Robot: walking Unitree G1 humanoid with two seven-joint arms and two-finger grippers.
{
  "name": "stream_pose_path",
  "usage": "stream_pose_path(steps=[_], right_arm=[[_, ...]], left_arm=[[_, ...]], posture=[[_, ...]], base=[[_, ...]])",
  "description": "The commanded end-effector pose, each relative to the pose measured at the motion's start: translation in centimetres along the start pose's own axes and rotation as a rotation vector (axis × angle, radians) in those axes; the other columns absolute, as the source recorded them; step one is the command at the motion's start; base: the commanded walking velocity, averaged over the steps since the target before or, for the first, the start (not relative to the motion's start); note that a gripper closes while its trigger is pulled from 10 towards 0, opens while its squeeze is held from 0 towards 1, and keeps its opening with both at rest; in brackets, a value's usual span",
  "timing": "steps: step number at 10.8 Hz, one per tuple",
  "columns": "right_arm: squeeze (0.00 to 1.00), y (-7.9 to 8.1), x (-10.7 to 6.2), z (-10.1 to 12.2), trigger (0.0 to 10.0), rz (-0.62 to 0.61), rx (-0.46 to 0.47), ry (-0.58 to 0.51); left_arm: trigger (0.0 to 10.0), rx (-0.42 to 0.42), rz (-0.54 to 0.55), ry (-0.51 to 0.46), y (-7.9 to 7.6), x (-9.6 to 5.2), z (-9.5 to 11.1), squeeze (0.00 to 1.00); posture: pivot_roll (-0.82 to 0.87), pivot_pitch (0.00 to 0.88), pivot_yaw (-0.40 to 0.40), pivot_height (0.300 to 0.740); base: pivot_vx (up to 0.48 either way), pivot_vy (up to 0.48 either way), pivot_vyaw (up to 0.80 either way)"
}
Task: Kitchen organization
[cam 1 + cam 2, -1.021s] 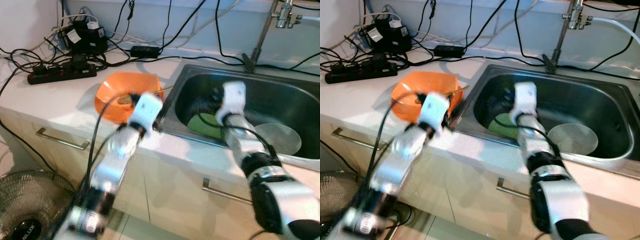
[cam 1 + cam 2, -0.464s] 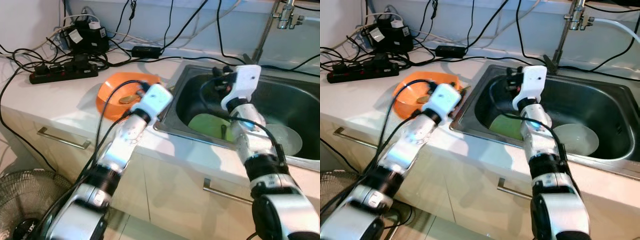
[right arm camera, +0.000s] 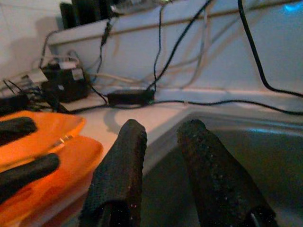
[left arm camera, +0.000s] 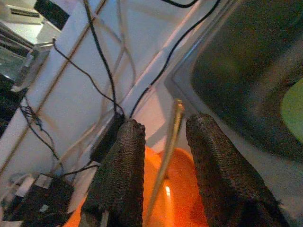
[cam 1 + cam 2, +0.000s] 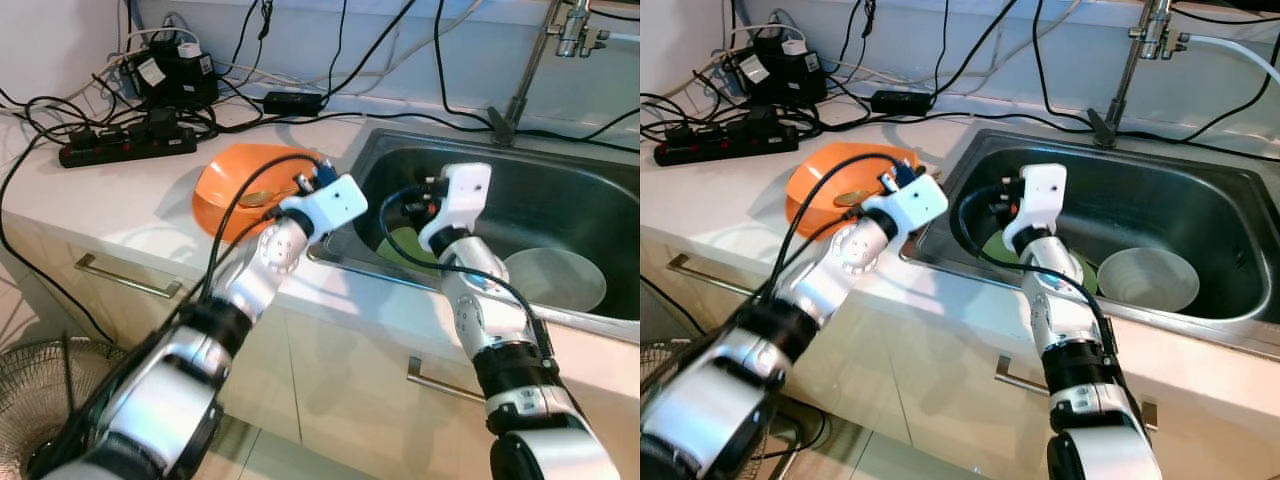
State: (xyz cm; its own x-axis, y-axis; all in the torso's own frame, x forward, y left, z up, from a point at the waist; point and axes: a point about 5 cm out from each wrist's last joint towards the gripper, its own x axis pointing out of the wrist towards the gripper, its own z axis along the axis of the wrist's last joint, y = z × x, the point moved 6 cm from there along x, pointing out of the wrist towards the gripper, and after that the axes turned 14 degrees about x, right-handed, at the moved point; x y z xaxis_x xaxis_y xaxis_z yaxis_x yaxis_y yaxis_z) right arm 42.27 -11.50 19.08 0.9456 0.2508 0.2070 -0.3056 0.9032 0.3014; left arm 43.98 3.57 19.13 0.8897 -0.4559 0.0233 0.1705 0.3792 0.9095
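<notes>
Since half a second ago my right claw has risen over the sink, fingers parted and empty above the green plate, while my left claw, also parted, hangs over the orange bowl at the tabletop's sink edge.

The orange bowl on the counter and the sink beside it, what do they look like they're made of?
The orange bowl looks like glossy plastic: an even bright colour with soft highlights, though glazed ceramic cannot be ruled out. The sink looks like brushed stainless steel: grey, dully reflective, with a thin folded rim. The spoon resting in the bowl looks gold-coloured, perhaps metal; its material is unclear.
</notes>
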Motion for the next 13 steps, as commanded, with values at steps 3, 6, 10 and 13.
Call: stream_pose_path(steps=[3,6,10,13], right_arm=[[0.0,0.5,-0.6,-0.5,10.0,0.006,0.024,0.024],[0.0,0.6,-1.3,-0.5,10.0,-0.001,0.029,0.034],[0.0,0.3,-2.9,-0.8,10.0,-0.029,0.035,0.05],[0.0,0.5,-3.2,-1.0,10.0,-0.037,0.044,0.062]], left_arm=[[10.0,0.131,0.001,0.021,0.5,1.0,0.3,0.0],[10.0,0.133,0.004,0.045,0.5,1.6,0.3,0.0],[10.0,0.149,0.022,0.068,0.8,2.1,0.5,0.0],[0.0,0.147,0.065,0.087,2.0,2.3,0.5,0.0]], posture=[[0.14,0.004,0.053,0.74],[0.12,0.023,0.062,0.74],[0.09,0.067,0.067,0.74],[0.09,0.076,0.072,0.74]], base=[[0.0,0.0,0.0],[0.0,0.0,0.0],[0.0,0.0,0.0],[0.0,0.0,0.0]])
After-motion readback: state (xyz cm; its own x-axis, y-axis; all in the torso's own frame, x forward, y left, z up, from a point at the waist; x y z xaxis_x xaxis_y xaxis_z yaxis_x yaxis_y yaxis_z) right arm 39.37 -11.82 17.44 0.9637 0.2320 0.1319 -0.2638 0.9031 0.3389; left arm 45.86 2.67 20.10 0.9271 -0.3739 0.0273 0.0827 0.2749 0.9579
